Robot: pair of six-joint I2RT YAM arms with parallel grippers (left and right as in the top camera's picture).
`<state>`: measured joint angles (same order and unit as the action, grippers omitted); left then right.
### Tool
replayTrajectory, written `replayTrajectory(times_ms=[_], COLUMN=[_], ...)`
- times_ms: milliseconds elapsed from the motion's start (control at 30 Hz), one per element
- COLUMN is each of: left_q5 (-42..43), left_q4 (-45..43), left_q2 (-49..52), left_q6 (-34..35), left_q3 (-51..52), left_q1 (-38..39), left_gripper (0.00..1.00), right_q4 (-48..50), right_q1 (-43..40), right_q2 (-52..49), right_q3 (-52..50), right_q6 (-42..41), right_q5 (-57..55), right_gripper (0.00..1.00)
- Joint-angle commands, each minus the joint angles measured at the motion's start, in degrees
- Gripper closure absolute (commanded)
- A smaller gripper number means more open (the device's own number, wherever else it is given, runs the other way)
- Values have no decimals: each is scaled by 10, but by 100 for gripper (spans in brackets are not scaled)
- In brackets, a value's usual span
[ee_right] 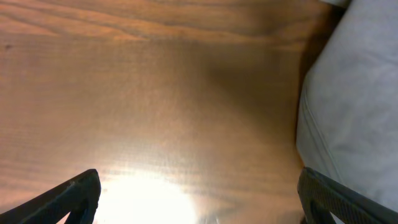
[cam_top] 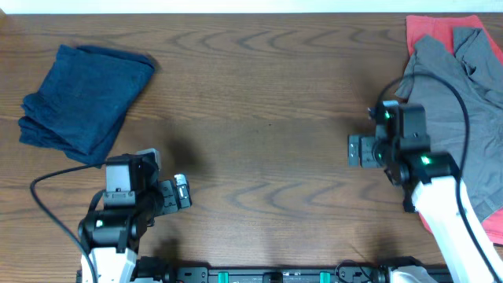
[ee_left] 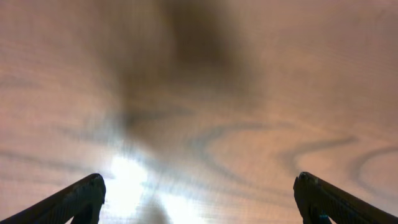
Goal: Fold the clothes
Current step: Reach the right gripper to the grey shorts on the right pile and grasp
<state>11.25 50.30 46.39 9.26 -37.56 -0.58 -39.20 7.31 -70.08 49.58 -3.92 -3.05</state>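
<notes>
While open, right tool (ee_right: pixel 199 185) beside shirt (ee_right: pixel 354 106)

Robot lab: wooden table (cam_top: pixel 267 118), cabled arms (cam_top: pixel 444 204)

Table (cam_top: pixel 259 102): blue towel (cam_top: pixel 82 98), grey shirt (cam_top: pixel 460 102), red cloth (cam_top: pixel 432 27)

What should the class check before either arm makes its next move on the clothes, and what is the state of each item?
1. Is the left gripper open and empty? Ok: fingers apart over bare wood.
2. Is the right gripper open and empty? Ok.
3. Is the gray shirt near an arm? Ok: it lies just beside the right gripper.
4. Is the gray shirt flat? Not ok: it is crumpled and overlaps the red cloth.
5. Is the blue cloth done? Ok: it looks folded, far left.
6. Is there bare table for folding? Ok: the middle.
</notes>
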Motion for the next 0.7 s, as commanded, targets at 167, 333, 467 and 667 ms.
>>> replayTrajectory(times_ms=[167,333,467,667], left_q5=[3,3,3,3], left_q4=[16,15,15,15], left_q2=[41,41,41,41], left_q6=[29,31,31,31], left_q3=[-13,-13,-13,-13], left_q1=[2,2,2,2], left_gripper=[2,2,2,2], right_q4=[60,84,91,105], right_q1=[-37,-87,-120,-145], right_q2=[-114,-174,-215,-257], right_q3=[16,16,16,16], right_q6=[-70,-85,-94,-93], right_q5=[-252,-267,-267,-213], right_gripper=[6,25,25,23])
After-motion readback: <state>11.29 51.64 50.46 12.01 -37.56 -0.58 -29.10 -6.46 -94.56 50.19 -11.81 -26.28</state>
